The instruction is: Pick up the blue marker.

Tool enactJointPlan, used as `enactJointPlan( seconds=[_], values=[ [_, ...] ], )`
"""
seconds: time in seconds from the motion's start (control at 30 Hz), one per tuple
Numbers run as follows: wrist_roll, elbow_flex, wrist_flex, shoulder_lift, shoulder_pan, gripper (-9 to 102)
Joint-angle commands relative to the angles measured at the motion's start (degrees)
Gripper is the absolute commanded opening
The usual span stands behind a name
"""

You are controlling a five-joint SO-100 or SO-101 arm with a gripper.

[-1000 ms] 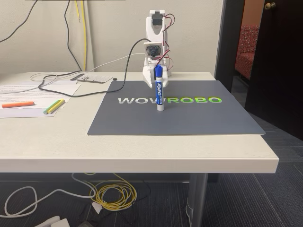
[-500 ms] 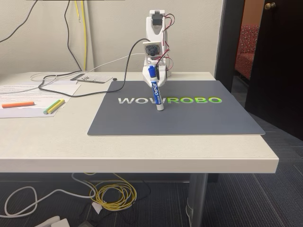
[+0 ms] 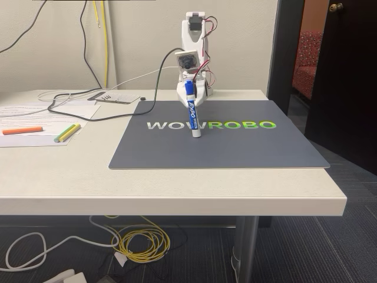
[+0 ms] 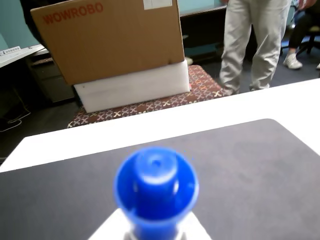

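A: Status on the pick?

B: Mostly done, I'd say. The blue marker (image 3: 192, 112), slim white barrel w/ blue label, white lettering and a blue cap, is in the white plastic two-finger gripper (image 3: 192, 88), cap end up. In the fixed view it hangs nearly upright, tilted a bit, bottom end leaning to the right of the cap.

A: Off the mat?

B: Can't say for sure. The lower tip sits right at the dark grey rectangular mat (image 3: 247, 147), over the white-and-green lettering. Touching or just clear of it, the angle doesn't settle that. If it's touching, what's left is the lift itself.

A: Pincer state?

B: Closed on the marker's upper part, just under the cap, as far as I can judge. Jaws themselves are mostly hidden behind the barrel in the fixed view. In the wrist view the cap (image 4: 156, 186) is big and blurry at bottom centre, pale gripper parts either side of it, which fits a firm hold.

A: Arm pose?

B: The white 3D-printed arm (image 3: 193, 35) stands tall at the far edge of the mat, folded over, wrist pointing down and toward the camera, red and black wires trailing off it.

A: Anything else nearby?

B: An orange pen (image 3: 22, 130) and a yellow and green pens pair (image 3: 67, 132) on papers at the left of the pale tabletop (image 3: 177, 188), well apart from the mat. Untouched, not part of the job.
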Motion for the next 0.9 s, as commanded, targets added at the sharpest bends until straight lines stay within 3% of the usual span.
enactJointPlan(
  seconds=[0.0, 0.4, 0.87],
  values=[
    [2.5, 3.2, 2.5, 8.7, -0.6, 6],
    [12.9, 9.3, 40.6, 45.0, -1.2, 6],
    [29.5, 9.1, 67.5, 65.0, -1.9, 6]
  ],
)
